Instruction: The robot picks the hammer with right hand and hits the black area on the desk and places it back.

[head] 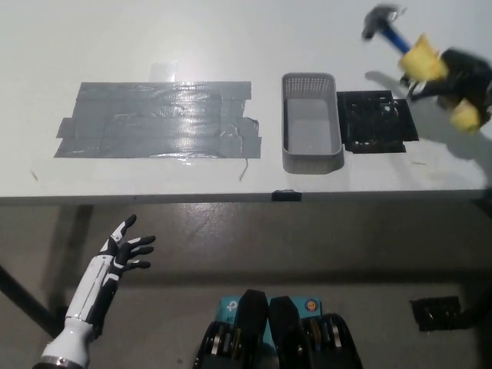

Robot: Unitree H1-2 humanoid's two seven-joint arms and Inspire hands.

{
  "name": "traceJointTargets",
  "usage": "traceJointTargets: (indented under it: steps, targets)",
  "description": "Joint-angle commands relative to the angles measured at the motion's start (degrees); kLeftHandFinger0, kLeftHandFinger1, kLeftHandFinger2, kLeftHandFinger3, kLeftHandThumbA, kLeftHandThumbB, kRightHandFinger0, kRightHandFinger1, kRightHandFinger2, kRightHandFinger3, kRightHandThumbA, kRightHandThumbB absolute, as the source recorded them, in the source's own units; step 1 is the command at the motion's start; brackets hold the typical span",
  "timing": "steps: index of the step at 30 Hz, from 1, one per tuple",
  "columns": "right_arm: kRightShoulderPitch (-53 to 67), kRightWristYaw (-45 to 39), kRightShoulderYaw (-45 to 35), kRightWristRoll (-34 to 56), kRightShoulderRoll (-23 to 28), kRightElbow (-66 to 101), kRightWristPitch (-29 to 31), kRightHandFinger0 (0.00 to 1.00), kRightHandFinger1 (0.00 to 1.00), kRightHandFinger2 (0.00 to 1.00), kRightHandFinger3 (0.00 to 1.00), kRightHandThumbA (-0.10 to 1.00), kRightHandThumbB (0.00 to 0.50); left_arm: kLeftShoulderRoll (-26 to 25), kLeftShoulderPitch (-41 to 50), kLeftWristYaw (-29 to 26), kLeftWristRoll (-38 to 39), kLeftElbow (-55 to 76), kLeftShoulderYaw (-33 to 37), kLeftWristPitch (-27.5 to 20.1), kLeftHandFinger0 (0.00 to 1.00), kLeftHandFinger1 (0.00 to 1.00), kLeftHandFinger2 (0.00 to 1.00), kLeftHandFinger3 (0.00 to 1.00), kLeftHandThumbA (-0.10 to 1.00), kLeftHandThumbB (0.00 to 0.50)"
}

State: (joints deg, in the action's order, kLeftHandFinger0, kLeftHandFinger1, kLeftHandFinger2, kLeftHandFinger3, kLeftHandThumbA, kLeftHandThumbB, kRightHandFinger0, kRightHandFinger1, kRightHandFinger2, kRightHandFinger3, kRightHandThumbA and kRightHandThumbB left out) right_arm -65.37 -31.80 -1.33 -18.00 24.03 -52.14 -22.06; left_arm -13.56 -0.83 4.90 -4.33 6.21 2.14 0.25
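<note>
Black right robot hand [461,77] grips the blue-handled hammer [400,42] raised above the black area [375,121], right of the grey basket [310,123], while the white left robot hand [123,250] hangs splayed below the desk [154,38]; no writing is legible.

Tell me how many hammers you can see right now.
1: the hammer is raised in the black right hand, above the desk's far right, beyond the black area.

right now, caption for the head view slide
Black right hand raises the hammer above the black pad; white left hand rests open below the desk.
</note>
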Motion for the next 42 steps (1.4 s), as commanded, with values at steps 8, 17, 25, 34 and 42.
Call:
traceJointTargets:
  steps: [8, 17, 25, 34, 42]
  targets:
    - [-10.93, -13.85, 6.94, 4.07, 7.07, -1.13, 1.91, 0.02, 0.47, 0.8, 1.0, -0.1, 0.086, -2.16, -1.44, 0.67, -0.99, 2.18, -0.74, -2.74, 0.68, 0.74, 0.75, 1.0, 1.0, 0.021]
    - [-7.35, -15.16, 15.57, 2.55, 7.31, -0.83, 2.65, 0.0, 0.45, 0.85, 0.94, -0.1, 0.127, -2.53, -1.13, 0.81, -0.78, 2.59, -1.21, -2.13, 0.63, 0.68, 0.69, 1.0, 1.0, 0.049]
    - [-4.29, -15.37, 19.81, 0.79, 8.65, 1.02, 3.76, 0.0, 0.46, 0.87, 0.9, -0.1, 0.143, -2.85, -1.41, 0.94, -0.95, 2.59, -1.14, -1.52, 0.59, 0.63, 0.66, 1.0, 1.0, 0.067]
    - [-5.12, -15.61, 16.81, 3.92, 9.85, 1.8, 0.4, 0.0, 0.43, 0.78, 0.98, -0.1, 0.115, -2.56, -1.16, 1.42, -0.65, 3.01, -1.31, -0.98, 0.58, 0.61, 0.66, 1.0, 1.0, 0.074]
    - [-9.74, -18.66, 6.71, 10.52, 12.86, 5.46, -3.82, 0.0, 0.45, 0.73, 0.85, -0.1, 0.052, -2.45, -1.36, 1.47, -0.64, 3.13, -1.23, -0.94, 0.58, 0.61, 0.66, 1.0, 1.0, 0.071]
